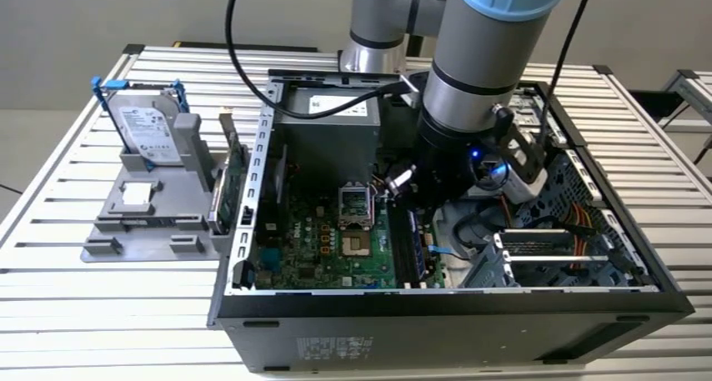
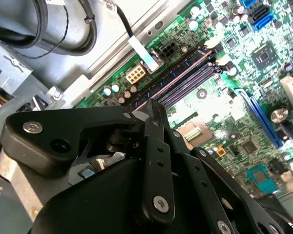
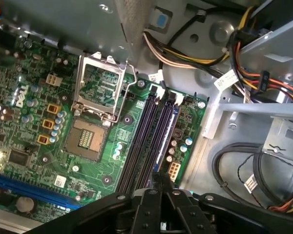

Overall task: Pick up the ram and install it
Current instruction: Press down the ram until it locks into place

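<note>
Showing, at the exterior view's left, a silver hard drive [image 1: 150, 127] upright in a grey holder [image 1: 145, 223] on the slatted table [image 1: 67, 298], with a green card [image 1: 228, 181] standing just beside the open computer case [image 1: 445, 314]. Further right, the motherboard [image 1: 323, 248] lies in the floor of the case, and the arm [image 1: 478, 72] reaches down into it over the memory slots.

In the first wrist view the CPU socket [image 3: 95, 97] sits beside the row of dark slots. The ram [image 3: 167, 139] stands on edge in the outermost slot, the one farthest from the socket, and it shows as a thin blue strip. The hand [image 3: 158, 180] has its fingers pressed together with nothing between them, and its tip is over the middle part of that strip. Whether the tip touches the top edge cannot be told. The second wrist view shows the same closed fingers [image 2: 153, 105] in line with the ram [image 2: 178, 77].

Judged as an object, the stick is light, stiff along its length and thin. It is also fragile at its chips and contact edge. It is best held by the long bare edges near the middle and pressed squarely on the top edge, since a tilted push could bind it in the slot.
</note>
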Motion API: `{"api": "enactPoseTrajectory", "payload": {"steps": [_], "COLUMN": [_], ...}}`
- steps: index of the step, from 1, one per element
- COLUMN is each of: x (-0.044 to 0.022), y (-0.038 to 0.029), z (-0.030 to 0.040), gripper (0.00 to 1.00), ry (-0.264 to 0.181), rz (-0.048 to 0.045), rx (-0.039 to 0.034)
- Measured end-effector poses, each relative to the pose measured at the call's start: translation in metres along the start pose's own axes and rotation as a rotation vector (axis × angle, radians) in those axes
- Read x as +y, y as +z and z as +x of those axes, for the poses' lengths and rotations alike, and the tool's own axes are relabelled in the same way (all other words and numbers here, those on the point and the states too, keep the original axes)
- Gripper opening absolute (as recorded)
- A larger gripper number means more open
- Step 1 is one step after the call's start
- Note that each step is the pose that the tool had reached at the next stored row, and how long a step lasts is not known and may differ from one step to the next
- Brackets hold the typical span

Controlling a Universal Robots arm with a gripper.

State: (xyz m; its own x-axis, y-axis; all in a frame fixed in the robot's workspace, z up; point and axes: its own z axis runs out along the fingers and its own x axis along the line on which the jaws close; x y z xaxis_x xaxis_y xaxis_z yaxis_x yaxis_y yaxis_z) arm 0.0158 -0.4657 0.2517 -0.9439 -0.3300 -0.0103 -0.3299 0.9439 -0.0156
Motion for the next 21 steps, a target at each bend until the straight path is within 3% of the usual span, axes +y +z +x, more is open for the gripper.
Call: {"api": "enactPoseTrajectory", "payload": {"steps": [21], "x": [0.0], "y": [0.0002], "z": [0.0], "gripper": [0.0], "ry": [-0.219], "rz": [-0.0023], "rx": [-0.0035]}}
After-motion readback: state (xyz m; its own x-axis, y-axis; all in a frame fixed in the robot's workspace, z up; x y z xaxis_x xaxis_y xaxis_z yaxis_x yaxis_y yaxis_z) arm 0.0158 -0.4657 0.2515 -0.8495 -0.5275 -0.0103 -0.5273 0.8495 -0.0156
